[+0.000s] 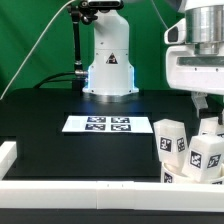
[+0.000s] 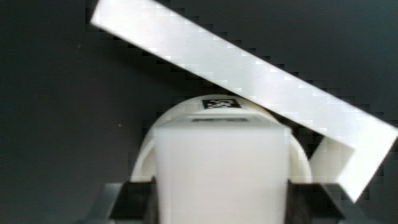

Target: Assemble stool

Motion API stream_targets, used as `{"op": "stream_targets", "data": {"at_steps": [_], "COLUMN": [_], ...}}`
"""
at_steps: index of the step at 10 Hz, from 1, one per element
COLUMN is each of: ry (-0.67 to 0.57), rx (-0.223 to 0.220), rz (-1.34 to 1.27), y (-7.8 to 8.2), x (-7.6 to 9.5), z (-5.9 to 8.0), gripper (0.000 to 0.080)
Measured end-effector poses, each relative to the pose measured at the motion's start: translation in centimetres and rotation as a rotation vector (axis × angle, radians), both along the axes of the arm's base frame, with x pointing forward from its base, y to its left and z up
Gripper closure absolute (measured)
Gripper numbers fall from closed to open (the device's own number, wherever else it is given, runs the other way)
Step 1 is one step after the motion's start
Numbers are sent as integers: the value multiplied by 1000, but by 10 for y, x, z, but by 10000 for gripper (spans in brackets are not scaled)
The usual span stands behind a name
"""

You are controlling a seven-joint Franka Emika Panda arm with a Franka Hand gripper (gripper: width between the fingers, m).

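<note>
Exterior view, lower right of the frame: the gripper [image 1: 203, 103] hangs over a cluster of white stool legs [image 1: 170, 139], each bearing black-and-white square tags. Three tagged blocks are distinguishable; the leftmost stands upright with its long axis vertical, and another [image 1: 208, 155] sits lower and nearer the camera, tilted slightly. The fingers descend behind the cluster, and which block they meet cannot be told from this angle. A white border rail [image 1: 100, 190] runs along the bottom edge of the frame and turns up at the lower left corner; the legs stand just beside it. The marker board [image 1: 108, 125] lies flat at the centre of the black table [image 1: 50, 135], well apart from the legs. Left and centre of the table surface offer open room; the right side is crowded by the legs and the rail. The robot base [image 1: 108, 60] stands at the upper centre against a green backdrop. Wrist view: a white leg [image 2: 217, 160] fills the lower centre, its long axis running from the bottom of the frame toward the centre, its flat end pointing toward the middle, above a separate round piece with a small tag. The dark fingers [image 2: 128, 200] sit narrow against both its flanks, clamped on it. A white rail [image 2: 231, 70] crosses diagonally from upper left to lower right beyond the leg's end.
</note>
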State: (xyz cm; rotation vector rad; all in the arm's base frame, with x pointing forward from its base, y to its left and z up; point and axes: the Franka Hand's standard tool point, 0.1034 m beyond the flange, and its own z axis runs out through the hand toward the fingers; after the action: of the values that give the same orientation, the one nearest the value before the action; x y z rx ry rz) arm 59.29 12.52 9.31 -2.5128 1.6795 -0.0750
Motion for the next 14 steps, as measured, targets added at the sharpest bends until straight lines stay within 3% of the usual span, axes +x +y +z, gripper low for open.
{"op": "stream_targets", "data": {"at_steps": [6,7,8,12,14], "ry": [22,21,21,-29,-41], "rx": [50,49,49,27,7], "rz": [-260,-248,-245,72,226], "y": [2,2,2,24,23], "x": [0,0,0,6,6], "z": [0,0,0,11,10], "gripper": [461,273,178,151,151]}}
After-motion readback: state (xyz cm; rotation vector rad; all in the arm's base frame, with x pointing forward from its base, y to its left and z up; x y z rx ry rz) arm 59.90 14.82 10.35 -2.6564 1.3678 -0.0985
